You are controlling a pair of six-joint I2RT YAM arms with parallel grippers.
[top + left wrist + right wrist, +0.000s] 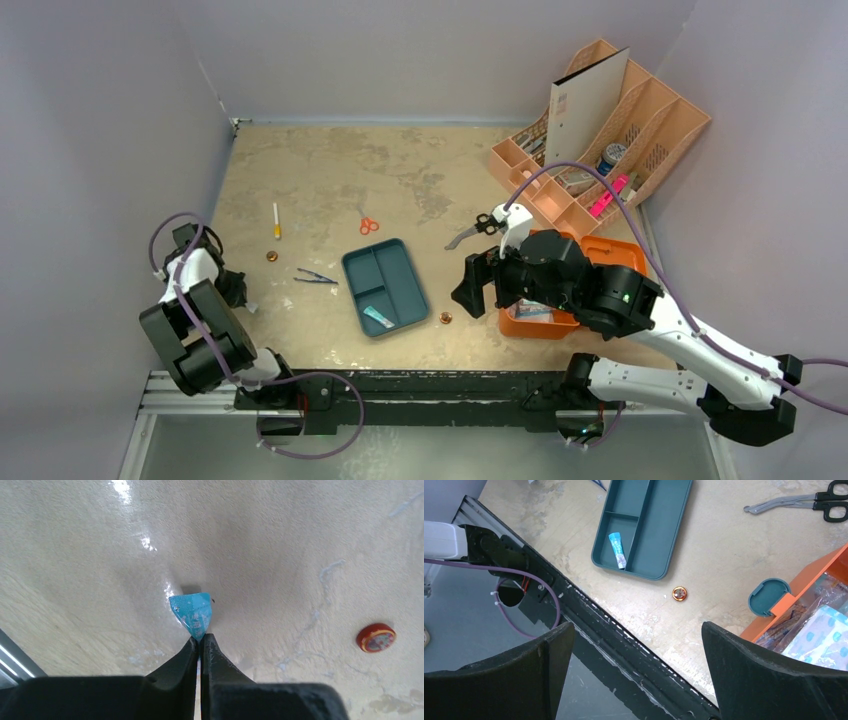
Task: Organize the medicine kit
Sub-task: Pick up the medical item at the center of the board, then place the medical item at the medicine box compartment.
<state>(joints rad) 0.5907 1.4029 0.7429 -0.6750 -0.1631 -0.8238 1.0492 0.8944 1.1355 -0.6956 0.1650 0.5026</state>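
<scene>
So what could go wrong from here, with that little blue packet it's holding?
1. The left hand pinches the blue packet only by one corner, so it might slip out.
2. The right arm hangs over the orange medicine kit, so bringing the packet there could make the arms bump.

Plain lavender-grey walls (pixel 90 120) on three sides, mottled beige tabletop (pixel 400 170) with pale scuffs, black-and-aluminium rail (pixel 430 385) along its near edge, bright glare (pixel 122 489) well ahead of the left gripper (pixel 201 641) and its jaws
</scene>
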